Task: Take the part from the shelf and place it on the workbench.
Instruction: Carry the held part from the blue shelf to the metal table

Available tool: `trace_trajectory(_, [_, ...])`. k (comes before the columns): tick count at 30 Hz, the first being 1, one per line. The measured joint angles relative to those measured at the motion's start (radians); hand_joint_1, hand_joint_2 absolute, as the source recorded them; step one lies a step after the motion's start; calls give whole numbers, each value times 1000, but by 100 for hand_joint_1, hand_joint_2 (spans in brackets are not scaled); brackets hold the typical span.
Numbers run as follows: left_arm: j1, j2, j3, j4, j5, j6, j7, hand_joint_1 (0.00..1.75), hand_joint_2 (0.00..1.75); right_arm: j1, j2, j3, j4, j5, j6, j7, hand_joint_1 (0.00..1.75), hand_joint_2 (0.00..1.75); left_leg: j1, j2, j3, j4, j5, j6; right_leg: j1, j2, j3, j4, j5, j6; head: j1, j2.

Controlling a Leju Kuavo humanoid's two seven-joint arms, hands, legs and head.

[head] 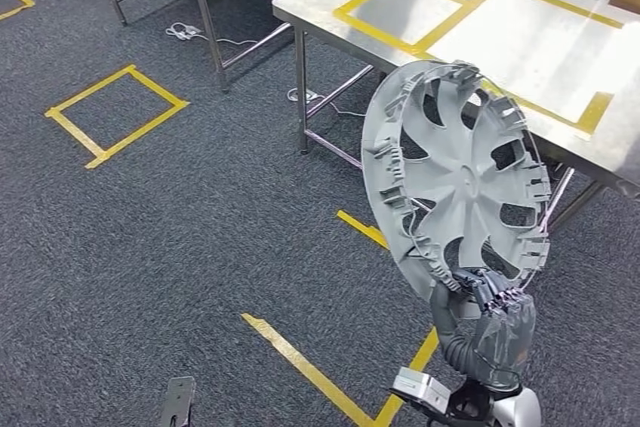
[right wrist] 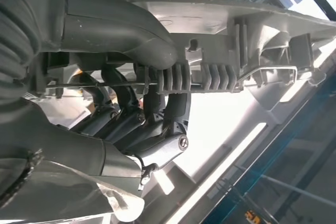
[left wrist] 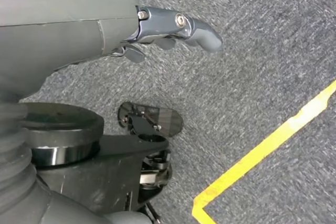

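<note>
Carrying is the step in hand: the right hand point(head: 494, 322) grips the part point(head: 456, 172) by its lower rim, upright before the bench point(head: 528, 47), the left hand point(left wrist: 174, 27) hangs empty and loosely spread, and next comes laying it flat inside the tape.

Right robot hand point(head: 494, 322): grey ribbed flexible cover at the wrist, thick grey thumb, darker metallic fingers point(right wrist: 130, 121) with a bright screw head at a link; a crinkled translucent wrap lies over its back. A silver-white box-shaped module point(head: 421, 389) and glossy silver arm shell sit below the wrist. Left robot hand point(left wrist: 118, 24): smooth matt-grey shell ending in blue-grey metallic fingers point(left wrist: 198, 30) with two round screw heads. Beside it, black ribbed bellows and a black disc-shaped joint.
</note>
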Motion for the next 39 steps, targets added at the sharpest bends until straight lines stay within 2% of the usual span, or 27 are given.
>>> trace_trajectory(1, [0, 0, 0, 0, 0, 1, 0, 0, 175, 0, -1, 0, 1, -2, 0, 0, 175, 175, 0, 0, 3, 0, -3, -1, -2, -1, -1, -11, 22, 1, 0, 0])
trace_trajectory(2, [0, 0, 0, 0, 0, 2, 0, 0, 175, 1, -2, 0, 2, -4, 0, 0, 175, 175, 1, 0, 8, 1, -7, -4, -4, -3, 19, -62, 61, 1, 0, 0])
trace_trajectory(3, [0, 0, 0, 0, 0, 3, 0, 0, 175, 0, -2, 0, 3, -6, 0, 0, 175, 175, 2, -1, 14, 1, -12, -7, -5, -8, 51, -134, 101, 2, 0, 0])
trace_trajectory(4, [0, 0, 0, 0, 1, 4, 0, 0, 175, 0, -2, 0, 3, -7, 0, 0, 175, 175, 0, -1, 19, 3, -17, -13, -4, -12, 84, -199, 127, 1, 1, 0])
trace_trajectory(5, [0, 0, 0, 0, 1, 5, 0, 0, 175, -1, -2, 0, 4, -9, 0, -1, 175, 175, -2, -1, 22, 4, -22, -19, -3, -15, 109, -246, 138, -3, 0, 0])
trace_trajectory(6, [1, 0, 0, 0, 2, 5, -1, 0, 175, -2, -3, 0, 5, -10, 0, -1, 175, 175, -4, -1, 23, 6, -25, -25, -1, -15, 122, -268, 135, -9, -1, 0])
trace_trajectory(10, [-1, 0, 0, 0, 4, 5, -3, 0, 175, -2, -4, -2, 6, -13, 0, -1, 175, 175, -2, 2, 22, 26, -45, -45, 0, -9, 136, -276, 119, -41, -6, 0])
trace_trajectory(12, [0, 0, -1, 0, 5, 5, -4, 0, 175, -2, -4, -2, 7, -13, 0, -1, 175, 175, -1, 1, -22, 124, -91, -51, -1, -9, 148, -279, 113, -55, -10, 0])
trace_trajectory(14, [1, 1, 0, 0, 7, 5, -4, 0, 175, -1, -4, -2, 8, -13, 0, -1, 175, 175, -2, 1, -99, 264, -139, -52, 3, -7, 158, -279, 104, -62, -12, 0])
trace_trajectory(15, [2, 2, 0, 1, 7, 5, -4, 0, 175, -1, -4, -2, 9, -13, 0, -1, 175, 175, -2, 1, -127, 304, -140, -50, 5, -5, 165, -279, 98, -64, -12, 0])
trace_trajectory(16, [3, 2, 0, 1, 8, 5, -4, 0, 175, -1, -4, -2, 10, -13, 0, -1, 175, 175, -4, 0, -139, 308, -119, -46, 8, -2, 173, -279, 92, -64, -12, 0])
trace_trajectory(17, [3, 2, 0, 1, 8, 5, -4, 0, 175, -1, -4, -2, 11, -13, 0, -1, 175, 175, -6, 0, -132, 272, -79, -39, 10, 1, 184, -279, 84, -64, -12, 0])
trace_trajectory(18, [3, 2, 0, 1, 8, 5, -4, 0, 175, -1, -4, -2, 11, -13, 0, -1, 175, 175, -10, -1, -112, 207, -29, -29, 13, 4, 196, -279, 76, -64, -12, 0])
trace_trajectory(19, [3, 3, 0, 2, 8, 5, -4, 0, 175, -1, -4, -2, 12, -13, 0, -1, 175, 175, -14, -2, -90, 147, 7, -17, 15, 5, 203, -280, 68, -63, -10, 0])
trace_trajectory(20, [3, 3, 0, 2, 7, 5, -4, 0, 175, -2, -5, -2, 12, -13, 0, -2, 175, 175, -19, -3, -70, 94, 28, -6, 16, 6, 208, -281, 61, -59, -8, 0])
trace_trajectory(22, [2, 4, 0, 3, 8, 5, -4, 0, 175, -3, -5, -2, 14, -13, 0, -2, 175, 175, -25, -5, -51, 47, 23, 6, 16, 6, 209, -281, 57, -48, -7, 0])
trace_trajectory(25, [3, 3, 0, 4, 8, 5, -5, 0, 175, -4, -5, -2, 14, -12, 0, -1, 175, 175, -20, -6, -33, 16, 15, 10, 14, 3, 199, -254, 58, -31, -8, 0])
trace_trajectory(27, [2, 1, 0, 4, 8, 6, -5, 0, 175, -5, -5, -2, 15, -8, -1, -2, 175, 175, -14, -6, -20, 8, 11, 14, 12, 1, 147, -170, 33, -20, -6, 0])
trace_trajectory(29, [1, 1, -1, 5, 8, 6, -6, 0, 175, -6, -6, -2, 17, -3, -1, -5, 175, 175, -12, -6, -13, 7, 2, 15, 7, 0, 63, -49, -11, -9, -6, 0])
trace_trajectory(30, [1, 0, -1, 6, 8, 6, -6, 0, 175, -6, -6, -2, 19, -2, -1, -7, 175, 175, -11, -6, -7, 8, -4, 14, 3, 0, 29, -12, -21, -4, -6, 0])
trace_trajectory(31, [1, 0, -1, 6, 9, 6, -6, 0, 175, -6, -6, -2, 21, -2, -1, -9, 175, 175, -9, -6, 1, 8, -10, 11, 0, -1, 10, -5, -12, 0, -6, 0])
trace_trajectory(32, [1, 0, -1, 7, 10, 6, -6, 0, 175, -6, -6, -2, 24, -2, -1, -11, 175, 175, -6, -6, 12, 8, -18, 8, -3, -2, 10, -33, 19, 4, -6, 0])
trace_trajectory(34, [1, 0, -1, 8, 10, 6, -6, 0, 175, -6, -6, -2, 28, -3, -1, -15, 175, 175, -2, -7, 34, 9, -35, -3, -9, -7, 47, -154, 108, 12, -5, 0])
trace_trajectory(35, [0, 1, -1, 8, 11, 6, -6, 0, 175, -8, -6, -2, 31, -4, -1, -17, 175, 175, -1, -8, 40, 10, -43, -9, -9, -10, 64, -210, 129, 10, -3, 0])
trace_trajectory(36, [-1, 1, -1, 9, 11, 6, -6, 0, 175, -9, -6, -2, 33, -4, -1, -18, 175, 175, -2, -7, 42, 11, -49, -17, -8, -12, 76, -243, 141, 3, -2, 0])
trace_trajectory(38, [-2, 2, -1, 10, 13, 6, -7, 0, 175, -9, -7, -3, 36, -5, -1, -20, 175, 175, -5, -5, 45, 13, -56, -30, -3, -10, 83, -259, 132, -21, -3, 0])
trace_trajectory(39, [-3, 2, -1, 11, 14, 6, -8, 0, 175, -9, -7, -4, 37, -4, -1, -20, 175, 175, -4, -4, 47, 17, -57, -34, -4, -7, 90, -258, 137, -31, -4, 0])
